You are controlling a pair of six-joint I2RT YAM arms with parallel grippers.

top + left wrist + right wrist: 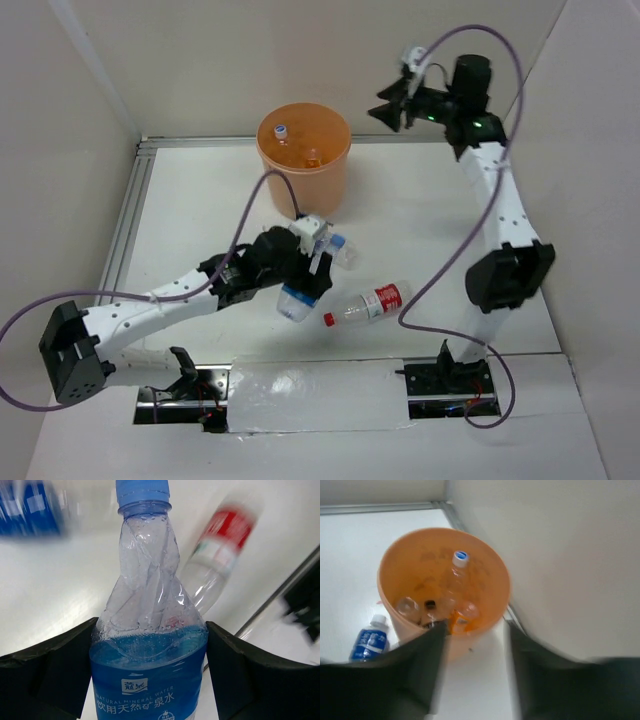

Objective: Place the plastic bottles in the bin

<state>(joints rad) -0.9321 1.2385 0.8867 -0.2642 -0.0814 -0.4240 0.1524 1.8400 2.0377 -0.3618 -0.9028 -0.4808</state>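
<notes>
While the left arm stretches to mid-table in the overhead view, the left tool (pixel 300 285) sits over a blue-labelled bottle (pixel 293 303). A second bottle (pixel 338 248) lies just beside it, and a red-labelled bottle (pixel 368 303) lies on its side on the table (pixel 200 200) near to the right. The bin (pixel 305 185) stands at the back of the table with a blue-capped bottle (pixel 281 131) inside. The right tool (pixel 392 108) hangs high to the bin's right, near the back wall (pixel 200 60).

From the left wrist, the fingers (pixel 70 660) press against both sides of the blue-labelled bottle (pixel 150 680), whose clear upper part is crumpled. It is off the table. The red-labelled bottle (pixel 225 535) shows blurred beyond, apart.

From the right wrist, the right tool (pixel 475 625) stands wide with nothing between its fingers, off to the right of the bin (pixel 415 555). Several bottles lie inside, the blue-capped bottle (pixel 460 560) among them. The second bottle (pixel 370 640) rests on the table just beside the bin's wall.
</notes>
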